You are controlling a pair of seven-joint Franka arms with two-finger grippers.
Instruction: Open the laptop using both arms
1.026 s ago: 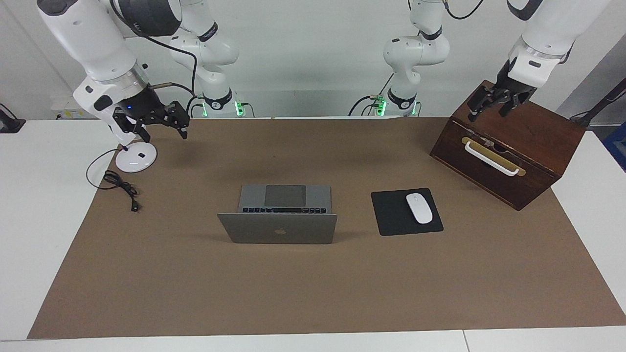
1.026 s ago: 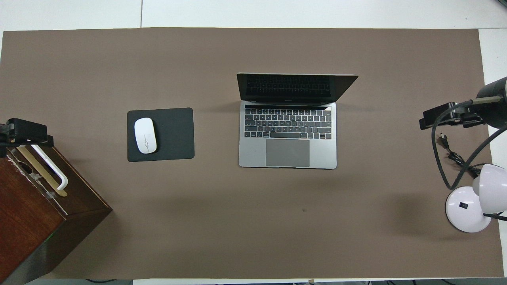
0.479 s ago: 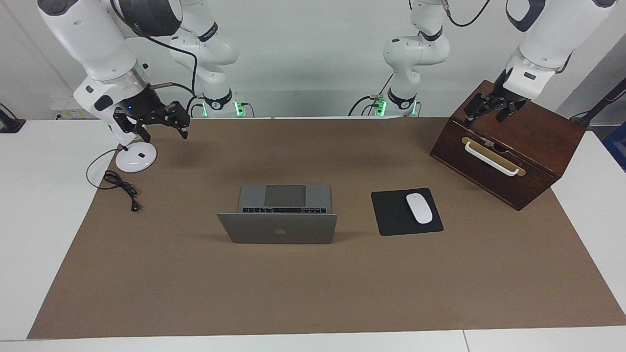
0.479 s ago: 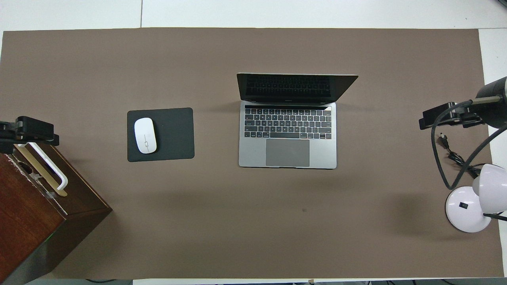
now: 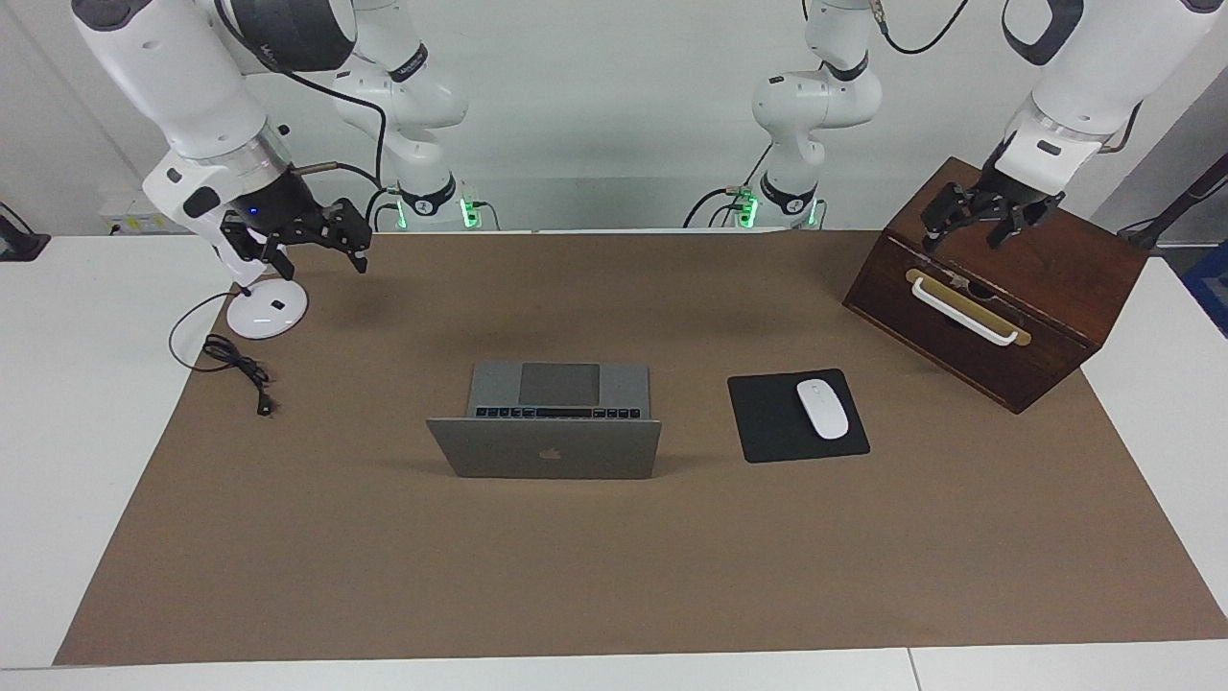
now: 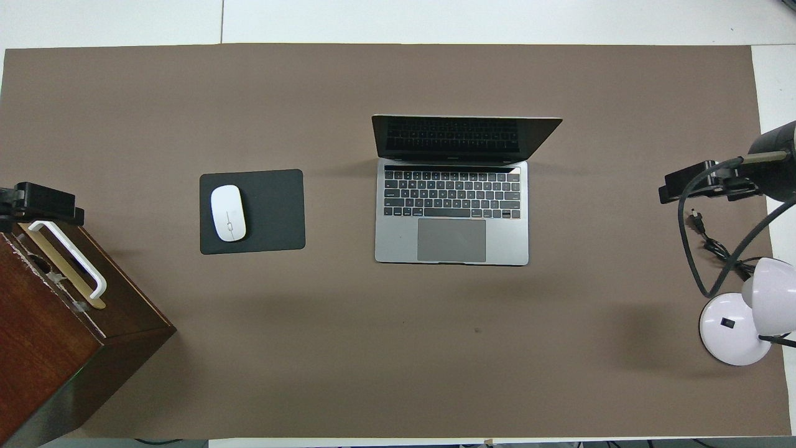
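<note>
- While the laptop stands already part-open at the centre of the facing view, lid tilted up off its keyboard, both arms hang well clear of it: the right pincer spread and empty at upper left above the lamp base, the left pincer spread and empty at upper right over the wooden box.
- From overhead, the laptop sits centre frame on the brown worktop, mouse pad and mouse beside it; the right pincer shows at the right edge, the left pincer at the left edge.
- Likely risk: a low inward sweep could snag the lamp cable or clip the box handle, and uneven pushing on the lid could skid the laptop.
</note>
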